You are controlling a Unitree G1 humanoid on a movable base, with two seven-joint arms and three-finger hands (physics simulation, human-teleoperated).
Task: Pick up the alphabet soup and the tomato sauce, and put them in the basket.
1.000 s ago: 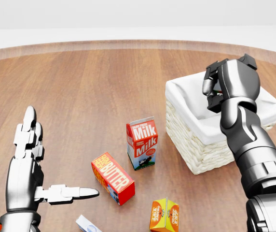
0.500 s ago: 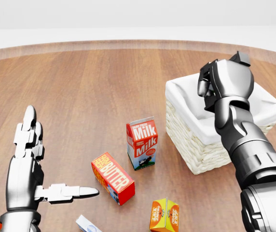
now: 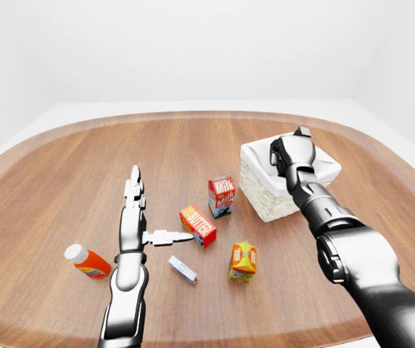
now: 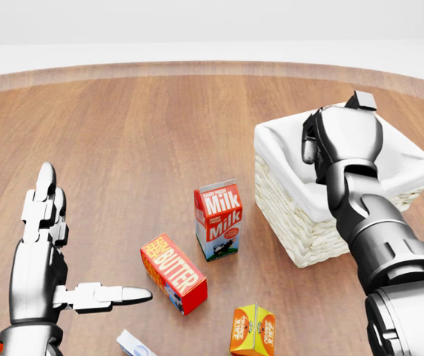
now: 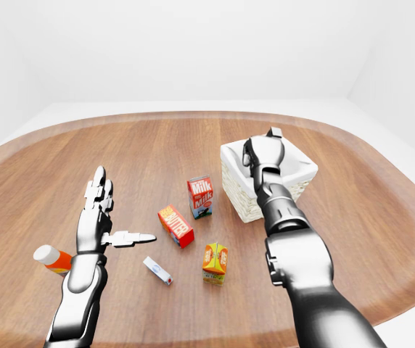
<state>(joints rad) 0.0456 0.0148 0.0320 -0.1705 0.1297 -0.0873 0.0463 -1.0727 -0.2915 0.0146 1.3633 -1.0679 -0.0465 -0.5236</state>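
Neither the alphabet soup nor the tomato sauce shows in any view. The wicker basket (image 4: 299, 231) with a white cloth liner stands at the right of the head view. My right hand (image 4: 322, 146) hangs over the basket's left half with its fingers curled shut. Whatever is inside the hand is hidden, and the hand and forearm hide part of the basket's inside. My left hand (image 4: 93, 237) is open and flat, fingers straight and thumb out to the right, low at the left of the head view and holding nothing.
On the wooden table are a milk carton (image 4: 218, 220), a butter box (image 4: 173, 273), an orange juice carton (image 4: 253, 330), a small white and blue box (image 3: 183, 270) and an orange bottle with a white cap (image 3: 86, 262) left of my left arm.
My right hand has moved left and a little down over the basket, turning as it went. My left hand and the things on the table have not moved.
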